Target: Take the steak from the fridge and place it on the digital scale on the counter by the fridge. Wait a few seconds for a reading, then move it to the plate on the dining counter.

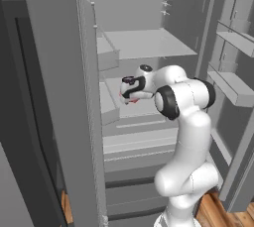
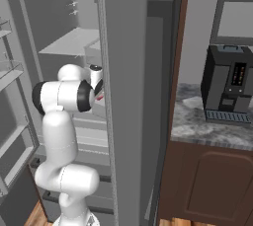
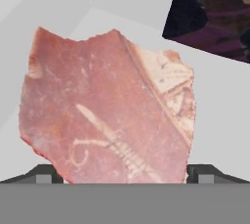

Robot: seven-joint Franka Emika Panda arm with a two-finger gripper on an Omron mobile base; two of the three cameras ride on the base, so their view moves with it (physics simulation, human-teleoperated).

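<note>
Steak (image 3: 105,113): we see it lying flat on a pale fridge shelf, filling most of the hand view, its near edge between our two fingertips.
Left fingertip (image 3: 43,175): it sits just outside the steak's left lower edge, close beside the meat; we cannot tell whether it touches.
Right fingertip (image 3: 207,174): it sits just beyond the right lower edge, so the jaws stand wide, straddling the slab and not yet closed on it.
Dark purple box (image 3: 212,15): it lies at the upper right of the hand view, apart from the steak; we judge it should stay untouched.
Gripper (image 1: 130,97): from the left base view we see it reaching into the fridge (image 1: 54,72) at mid-shelf height, a sliver of red beneath it.
Step in hand: we judge this is the grasp. We should keep the slab centred, settle low enough to catch its thin edges, close evenly, then lift straight before withdrawing past the shelves.
Counter (image 2: 207,124): it waits to the fridge's right with a black coffee machine (image 2: 230,84) on it.
</note>
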